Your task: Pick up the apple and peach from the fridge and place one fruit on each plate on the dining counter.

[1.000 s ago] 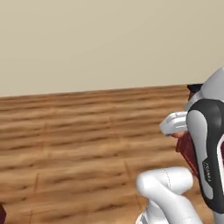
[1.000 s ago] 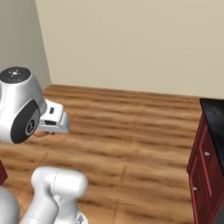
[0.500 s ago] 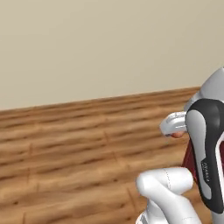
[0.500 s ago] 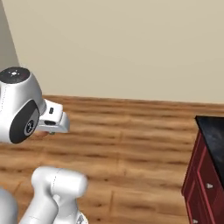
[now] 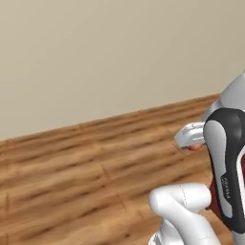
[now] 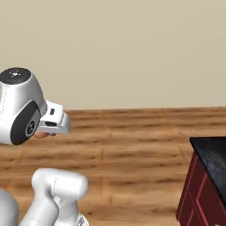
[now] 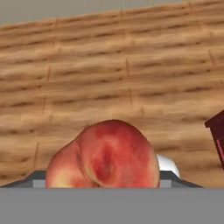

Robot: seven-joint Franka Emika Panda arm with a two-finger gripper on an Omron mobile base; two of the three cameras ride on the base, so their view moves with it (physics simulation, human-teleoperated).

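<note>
A red and yellow peach (image 7: 105,157) sits large at the bottom of the hand view, held between the jaws of my gripper (image 5: 193,143), which is shut on it. A sliver of the peach (image 6: 41,135) shows under the white hand, carried high over the wooden floor. The black marbled top of the dining counter (image 6: 212,154) on its dark red base comes in at the lower right of the right base view. The apple, the plates and the fridge are out of view.
Wooden plank floor (image 5: 72,167) stretches ahead to a plain beige wall (image 6: 132,53). A dark red cabinet corner (image 7: 217,131) pokes in at the right edge of the hand view.
The whole picture has shifted, so the base has moved: the counter's corner has slid further into the right base view. The peach stays in the gripper.
</note>
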